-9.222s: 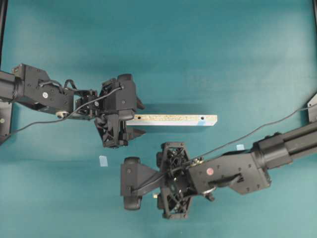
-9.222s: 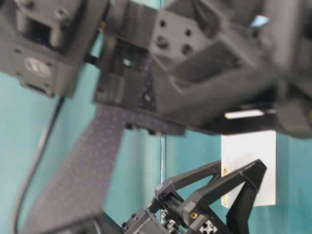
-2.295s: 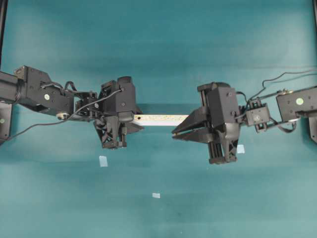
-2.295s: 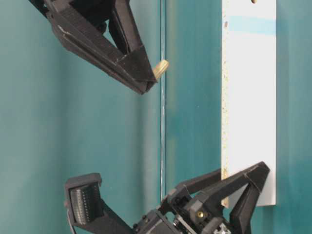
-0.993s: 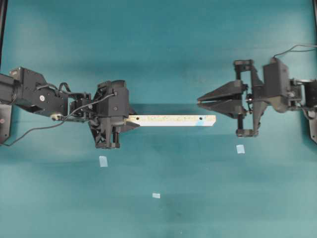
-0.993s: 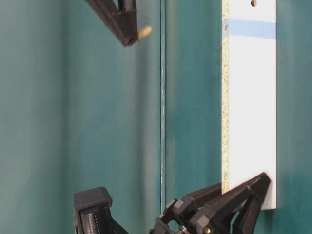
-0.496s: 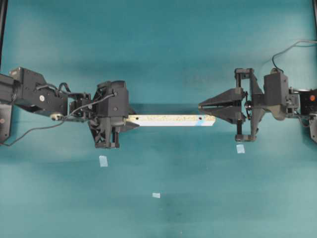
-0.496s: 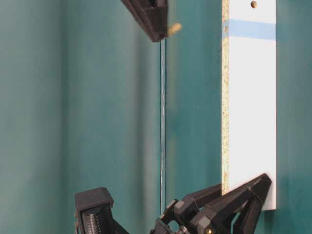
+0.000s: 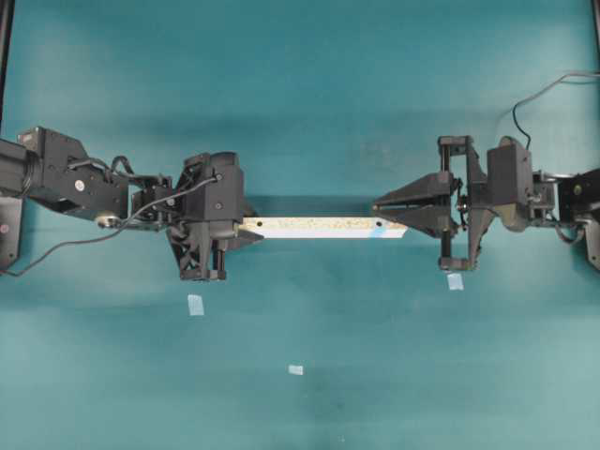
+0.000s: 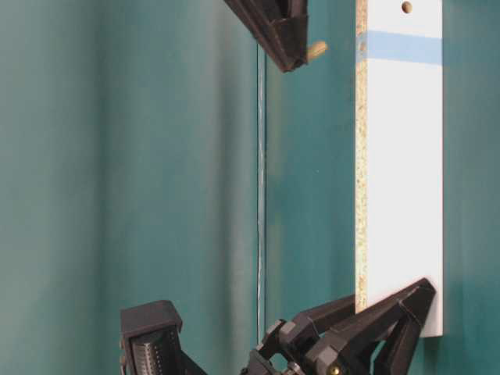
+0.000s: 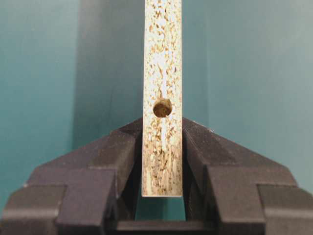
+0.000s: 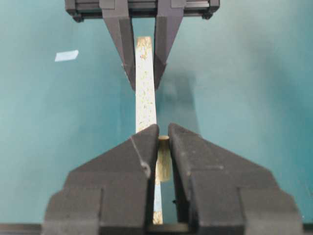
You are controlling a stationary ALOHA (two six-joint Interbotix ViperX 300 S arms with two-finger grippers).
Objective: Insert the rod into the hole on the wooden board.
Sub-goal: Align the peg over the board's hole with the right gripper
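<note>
The wooden board (image 9: 323, 226) stands on its long edge on the teal table, speckled face up. My left gripper (image 9: 246, 228) is shut on its left end, just behind the unmarked hole (image 11: 162, 107); the pads press both sides of the board (image 11: 162, 58). The blue-marked hole (image 9: 379, 223) sits near the board's right end. My right gripper (image 9: 377, 207) is shut on the rod (image 12: 163, 161), a short cream peg poking past the fingertips. In the table-level view the rod (image 10: 316, 51) is level with the blue band, a short gap from the board (image 10: 402, 172). The rod does not touch the board.
Three small pale-blue tape squares lie on the table: one (image 9: 195, 304) below the left gripper, one (image 9: 295, 369) at the front middle, one (image 9: 455, 281) under the right gripper. Black cables trail from both arms.
My right gripper has carried the rod closer to the board's blue-marked end. The left gripper and the board have stayed still.
</note>
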